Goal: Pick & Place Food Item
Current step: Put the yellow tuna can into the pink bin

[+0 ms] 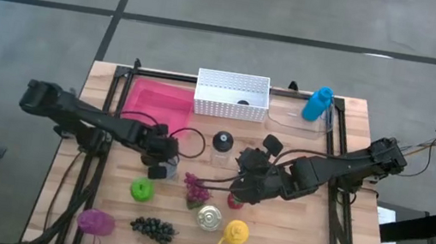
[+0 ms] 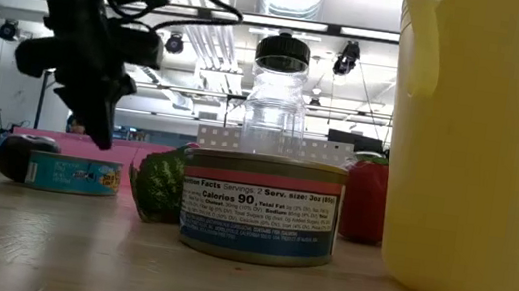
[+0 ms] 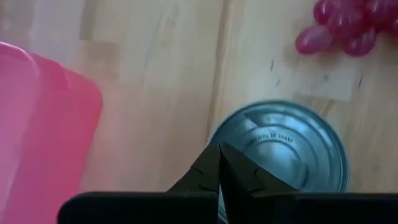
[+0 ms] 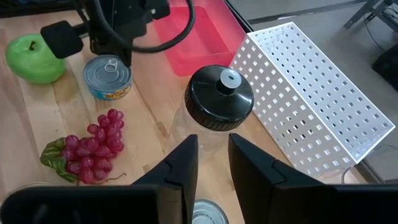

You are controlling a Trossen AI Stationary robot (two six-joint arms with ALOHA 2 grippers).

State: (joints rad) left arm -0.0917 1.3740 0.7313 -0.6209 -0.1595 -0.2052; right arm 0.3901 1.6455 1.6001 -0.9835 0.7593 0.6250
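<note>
Wooden counter (image 1: 369, 153), set with food items and containers.

Left gripper (image 1: 161, 164): above a small blue-labelled tin (image 4: 107, 77), which sits on the counter beside the pink tray (image 1: 156, 104). In the left wrist view the fingers (image 3: 208, 174) meet at their tips over the tin's lid (image 3: 286, 146); jaws clenched, holding nothing.

Right gripper (image 1: 248, 178): near the counter's middle, jaws parted a little, empty. In its wrist view a clear jar with a black lid (image 4: 219, 94) stands just beyond the fingers (image 4: 181, 165).

Red grapes (image 1: 196, 190): lying between the two grippers, near the tin, apart from it.

Green apple (image 1: 143, 189): just below the left gripper in the high view.

White perforated basket (image 1: 231, 95): at the far edge, next to the pink tray.

Blue bottle (image 1: 318, 103): lying to the right of the basket.

Second tin (image 1: 209, 218), yellow jug (image 1: 236, 231), dark grapes (image 1: 152, 229), purple item (image 1: 95, 222): along the near edge.
</note>
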